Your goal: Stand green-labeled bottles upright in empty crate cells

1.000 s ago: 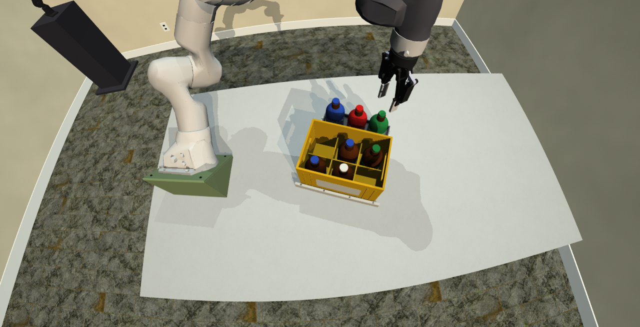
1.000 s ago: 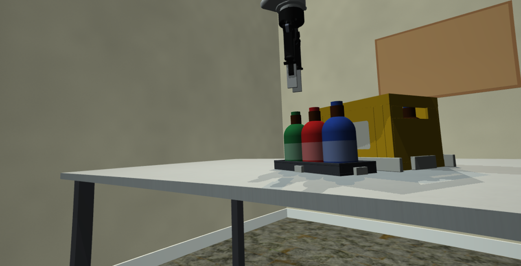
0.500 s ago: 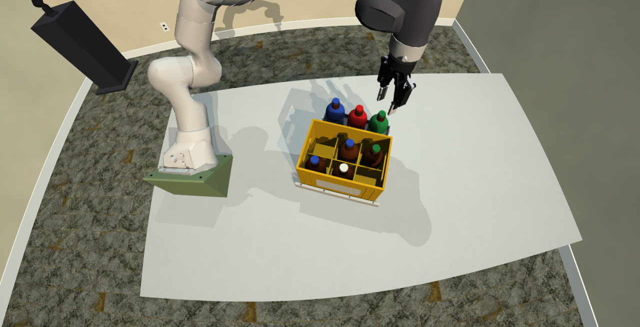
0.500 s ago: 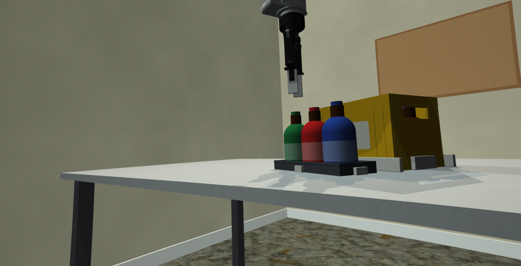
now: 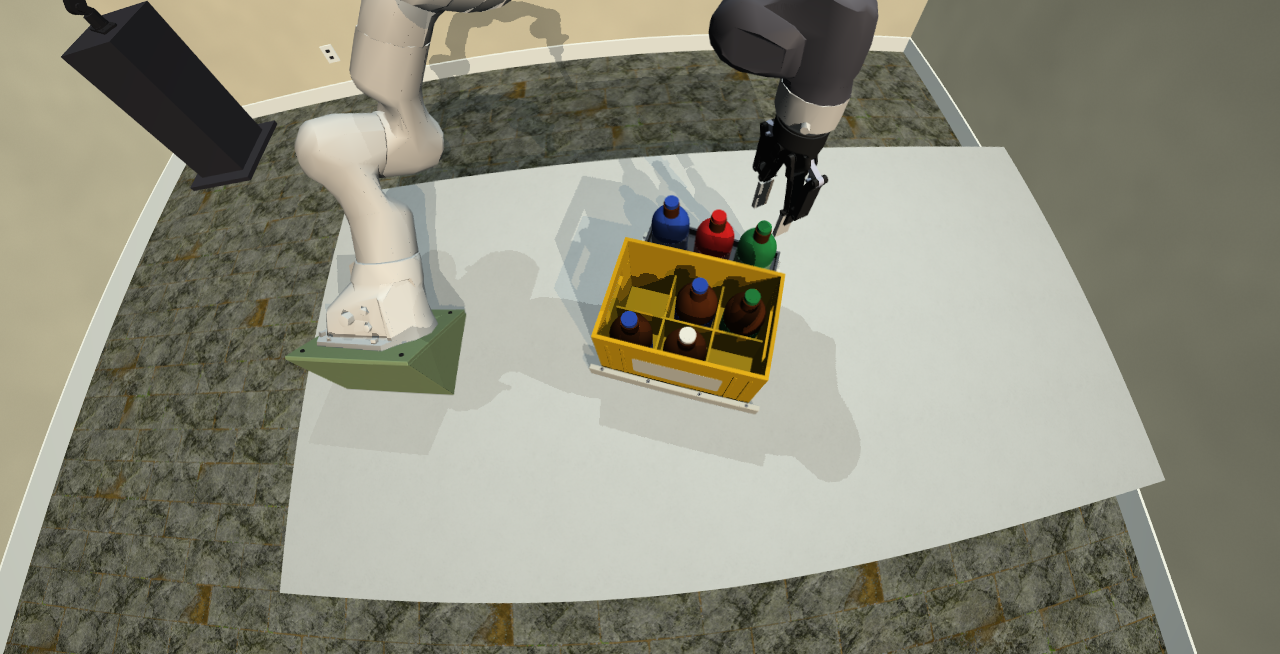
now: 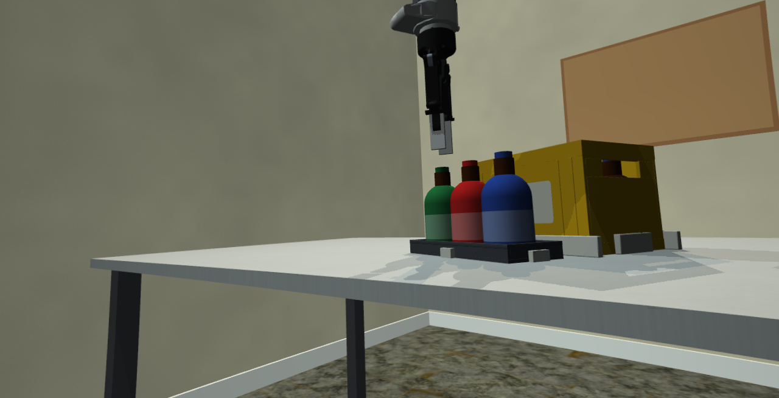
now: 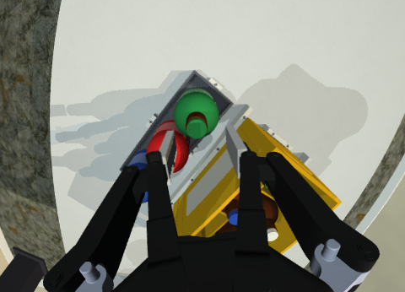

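Mottled dark flooring (image 5: pixel 116 435) (image 6: pixel 490 366) (image 7: pixel 21 51) and plain walls (image 5: pixel 1100 157) (image 6: pixel 218 123) surround the pale desk (image 5: pixel 537 516) (image 6: pixel 244 265) (image 7: pixel 126 30). On it, the green-labeled bottle (image 5: pixel 757 247) (image 6: pixel 439 213) (image 7: pixel 196 106) stands upright at one end of the dark tray (image 5: pixel 777 259) (image 6: pixel 473 252) (image 7: pixel 224 101). The gripper (image 5: pixel 771 216) (image 6: pixel 442 150) (image 7: pixel 201 138) hangs above the bottle's cap level, fingers pointing down and moderately apart, with nothing between them. Next along the tray stand the red bottle (image 5: pixel 714 236) (image 6: pixel 467 215) (image 7: pixel 181 153) and then the blue bottle (image 5: pixel 669 225) (image 6: pixel 507 204) (image 7: pixel 137 158), both upright. Just beside the tray sits the yellow crate (image 5: pixel 742 381) (image 6: pixel 621 210) (image 7: pixel 253 129), level. In the top view its tray-side row has an empty left cell, a blue-capped bottle (image 5: pixel 697 301) in the middle and a green-capped bottle (image 5: pixel 744 313) at right; its other row has another blue-capped bottle (image 5: pixel 631 328), a white-capped bottle (image 5: pixel 686 343) and an empty right cell. Well apart from the crate, a green wedge (image 5: pixel 393 375) carries the arm (image 5: pixel 384 220). An orange-brown board (image 6: pixel 669 80) hangs beyond.
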Motion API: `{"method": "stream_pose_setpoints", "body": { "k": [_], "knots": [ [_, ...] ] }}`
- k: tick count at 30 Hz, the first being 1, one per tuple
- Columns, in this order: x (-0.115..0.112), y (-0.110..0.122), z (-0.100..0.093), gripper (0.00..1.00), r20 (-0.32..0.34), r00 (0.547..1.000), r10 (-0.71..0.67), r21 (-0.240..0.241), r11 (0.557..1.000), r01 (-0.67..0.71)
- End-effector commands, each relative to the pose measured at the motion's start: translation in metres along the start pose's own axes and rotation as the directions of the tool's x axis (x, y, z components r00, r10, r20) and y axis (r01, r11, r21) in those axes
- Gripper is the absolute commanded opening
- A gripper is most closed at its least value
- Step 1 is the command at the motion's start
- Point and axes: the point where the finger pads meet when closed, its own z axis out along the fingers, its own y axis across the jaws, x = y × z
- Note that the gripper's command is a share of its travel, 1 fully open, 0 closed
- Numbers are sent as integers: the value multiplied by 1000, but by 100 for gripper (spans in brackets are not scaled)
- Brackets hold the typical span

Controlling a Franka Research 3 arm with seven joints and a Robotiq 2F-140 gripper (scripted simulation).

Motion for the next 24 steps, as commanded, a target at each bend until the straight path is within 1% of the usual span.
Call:
{"method": "stream_pose_setpoints", "body": {
  "k": [1,10,24],
  "knots": [
    [2,0,5,38,-6,1000,-5,1,1000,5],
    [2,0,10,38,-6,1000,-5,1,1000,5],
    [2,0,10,38,-6,1000,-5,1,1000,5]
  ]
}}
